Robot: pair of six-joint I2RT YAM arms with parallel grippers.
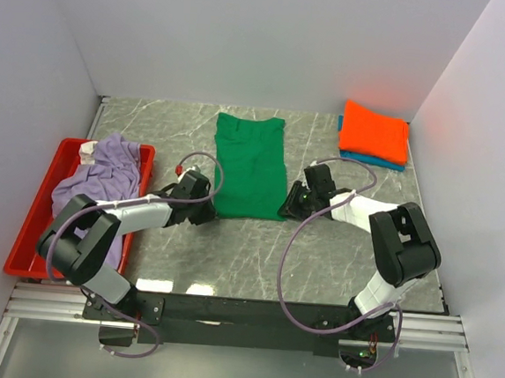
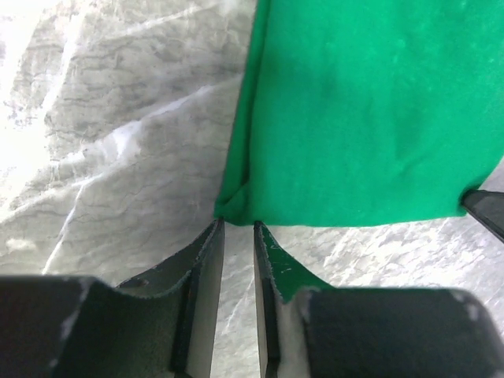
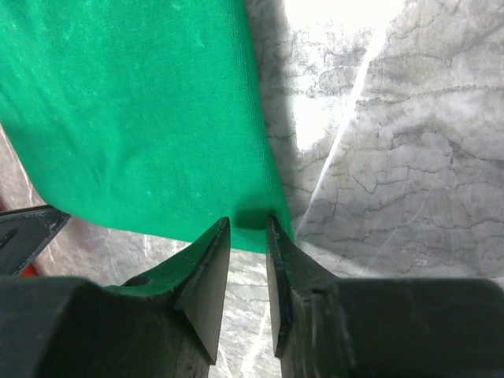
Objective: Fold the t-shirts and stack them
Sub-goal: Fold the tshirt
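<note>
1. I am holding my left gripper (image 2: 239,226) and right gripper (image 3: 248,222) at the near corners of the green t-shirt (image 1: 248,166), each with jaws slightly parted and gripping nothing.
2. The green t-shirt is lying mid-table (image 1: 318,248) as a long strip, only partly folded by my reckoning.
3. The orange t-shirt (image 1: 375,132) is sitting folded on the blue t-shirt (image 1: 361,158) at the far right, while the lavender t-shirt (image 1: 104,172) is lying crumpled in the red tray (image 1: 33,223).
4. No brand or writing is showing.

The scene is lit brightly from above. Glare is seen on the marble tabletop (image 3: 378,157) ahead of the right claw (image 3: 248,224), which is rendered dark and slightly blurred.
</note>
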